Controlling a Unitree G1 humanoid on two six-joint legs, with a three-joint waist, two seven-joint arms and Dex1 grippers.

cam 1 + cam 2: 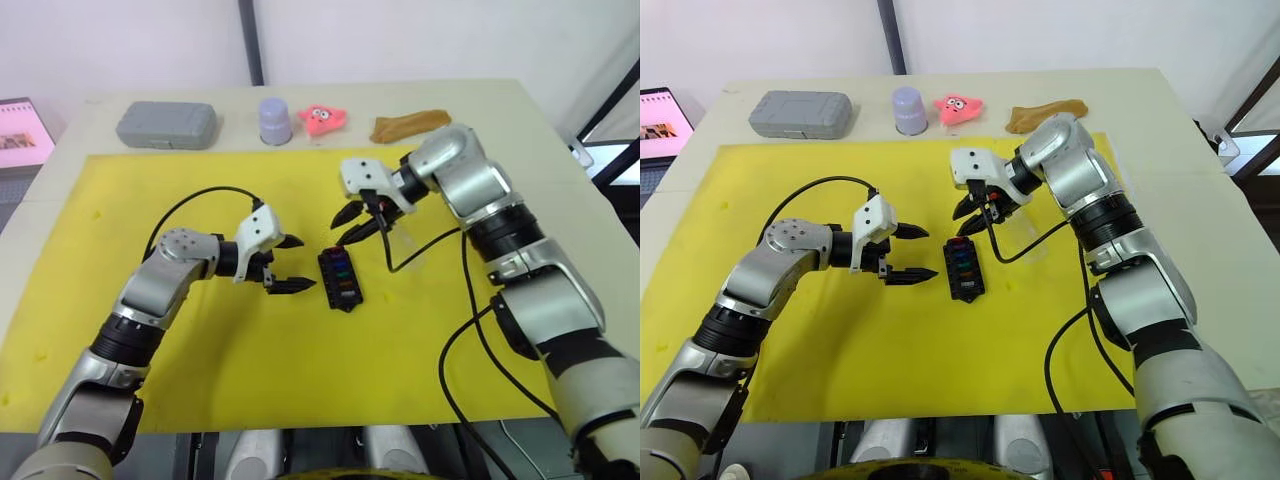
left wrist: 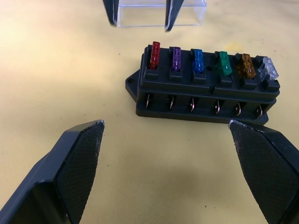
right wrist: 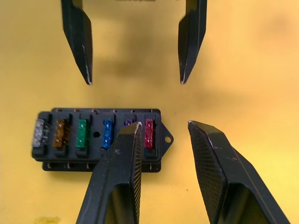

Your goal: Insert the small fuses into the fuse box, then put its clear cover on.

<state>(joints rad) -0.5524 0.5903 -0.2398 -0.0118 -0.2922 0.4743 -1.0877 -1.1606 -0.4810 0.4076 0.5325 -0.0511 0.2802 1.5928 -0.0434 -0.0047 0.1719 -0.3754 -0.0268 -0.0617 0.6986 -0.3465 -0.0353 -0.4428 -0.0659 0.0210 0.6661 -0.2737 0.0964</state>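
The black fuse box (image 1: 340, 278) lies on the yellow mat (image 1: 150, 200) between my two grippers. Several small fuses (image 2: 198, 60) stand in its slots in a row: red, purple, blue, green, amber and clear. My left gripper (image 1: 303, 264) is open just to the box's left, its fingers (image 2: 74, 163) spread wide toward the box's side. Above the box's far end hovers my right gripper (image 1: 340, 230), partly open and holding nothing. The clear cover (image 2: 189, 14) rests on the mat to the right of the box, close to the right gripper.
Along the table's far edge sit a grey rounded case (image 1: 166, 124), a lavender cup (image 1: 275, 120), a pink toy (image 1: 322, 117) and a brown object (image 1: 410, 124). A laptop (image 1: 22, 130) stands at the far left. Black cables trail from both wrists over the mat.
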